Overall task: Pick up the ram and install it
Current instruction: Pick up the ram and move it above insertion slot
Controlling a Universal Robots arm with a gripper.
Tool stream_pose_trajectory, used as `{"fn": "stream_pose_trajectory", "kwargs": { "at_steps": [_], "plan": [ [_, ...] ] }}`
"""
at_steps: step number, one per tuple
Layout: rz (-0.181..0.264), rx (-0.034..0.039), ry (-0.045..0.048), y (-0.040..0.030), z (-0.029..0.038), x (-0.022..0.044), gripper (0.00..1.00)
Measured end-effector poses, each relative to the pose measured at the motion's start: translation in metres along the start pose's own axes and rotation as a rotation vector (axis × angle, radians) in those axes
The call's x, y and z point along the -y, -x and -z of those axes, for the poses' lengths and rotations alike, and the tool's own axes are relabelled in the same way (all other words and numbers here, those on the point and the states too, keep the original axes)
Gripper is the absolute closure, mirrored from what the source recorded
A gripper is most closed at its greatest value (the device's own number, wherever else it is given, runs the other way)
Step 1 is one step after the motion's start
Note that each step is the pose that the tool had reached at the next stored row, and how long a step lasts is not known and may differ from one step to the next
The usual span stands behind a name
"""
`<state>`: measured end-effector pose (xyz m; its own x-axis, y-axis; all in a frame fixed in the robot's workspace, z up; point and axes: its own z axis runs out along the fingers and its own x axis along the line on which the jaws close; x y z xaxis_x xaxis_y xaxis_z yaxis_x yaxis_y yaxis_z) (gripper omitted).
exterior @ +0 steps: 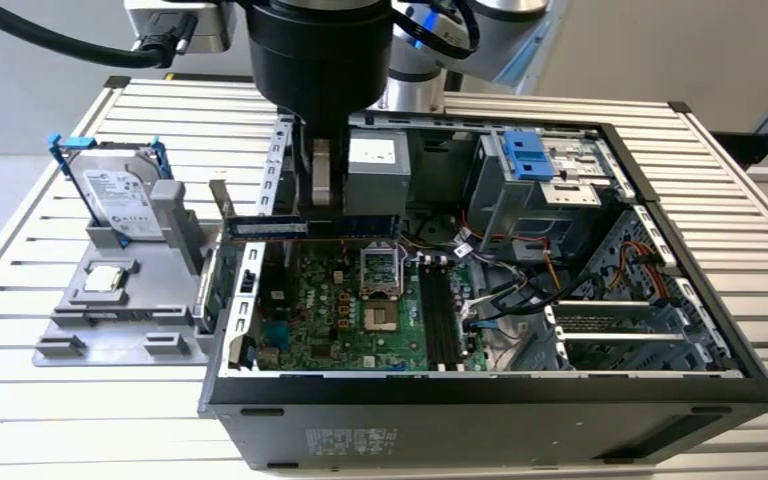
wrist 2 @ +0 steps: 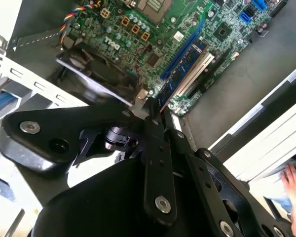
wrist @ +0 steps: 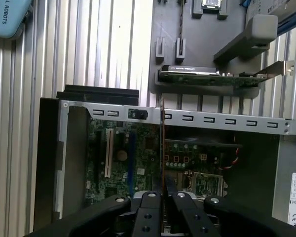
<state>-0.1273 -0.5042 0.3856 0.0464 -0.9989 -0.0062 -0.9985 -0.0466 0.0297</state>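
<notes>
Slatted metal tabletop (exterior: 37,420), open computer case (exterior: 491,405). The jaws are pinching the ram (exterior: 267,226) by its middle, above the motherboard (exterior: 324,315) and apart from the black slots (exterior: 439,315). Your risk is that a tilted or off-line stick jams on a slot edge and slips in the grip.

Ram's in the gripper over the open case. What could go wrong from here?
The ram, clamped in the gripper, lies crosswise to the black slots in the exterior view; pressed down like that, it likely would not seat. Loose cables lie right beside those slots and might get pinched. In the second wrist view a person's hand is beside the table, a risk if it reaches in.
</notes>
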Motion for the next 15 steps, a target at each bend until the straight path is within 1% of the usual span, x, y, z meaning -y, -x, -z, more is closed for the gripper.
{"fn": "stream_pose_trajectory", "kwargs": {
  "at_steps": [15],
  "plan": [
    [-0.037, 0.0004, 0.0001, -0.0009, 0.0006, 0.0197, 1.00]
  ]
}}
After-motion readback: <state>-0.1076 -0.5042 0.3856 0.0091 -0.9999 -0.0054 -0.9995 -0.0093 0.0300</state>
